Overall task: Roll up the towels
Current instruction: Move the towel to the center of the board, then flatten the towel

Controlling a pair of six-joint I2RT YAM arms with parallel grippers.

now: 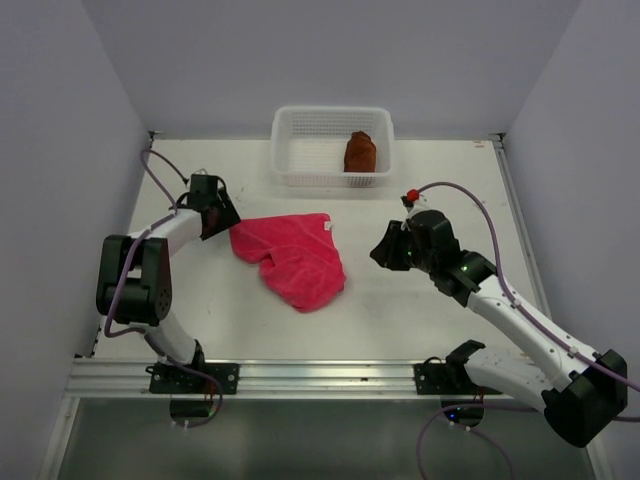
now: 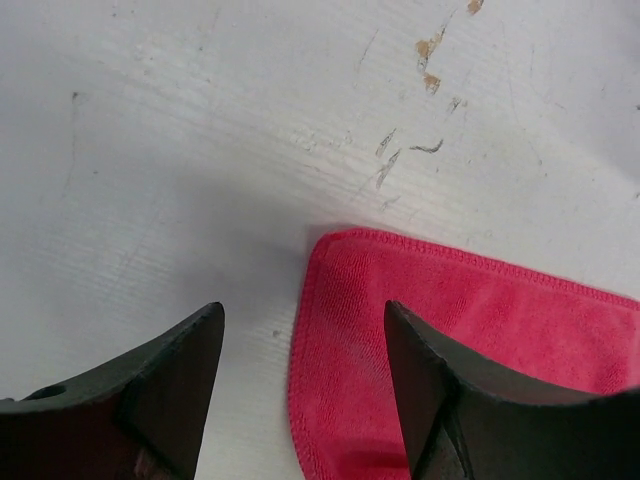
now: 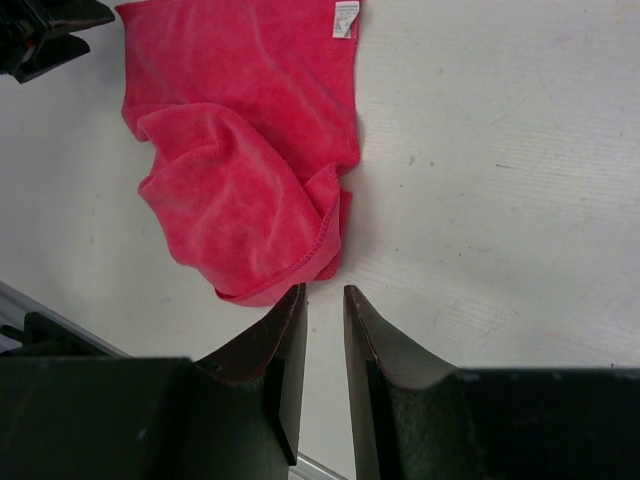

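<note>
While towel (image 1: 290, 258) lies crumpled mid-frame: my left claw (image 2: 302, 310), open, over its corner; advised, pinch hem squarely, flatten before rolling. My right claw (image 3: 323, 292), nearly closed, empty.

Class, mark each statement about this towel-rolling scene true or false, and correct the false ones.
1. The pink towel lies spread out flat. False: it is crumpled and partly folded over itself.
2. The white basket holds a brown rolled towel. True.
3. The left gripper is open at a corner of the pink towel. True.
4. The right gripper is gripping the pink towel. False: it holds nothing and sits over the table beside the towel.
</note>
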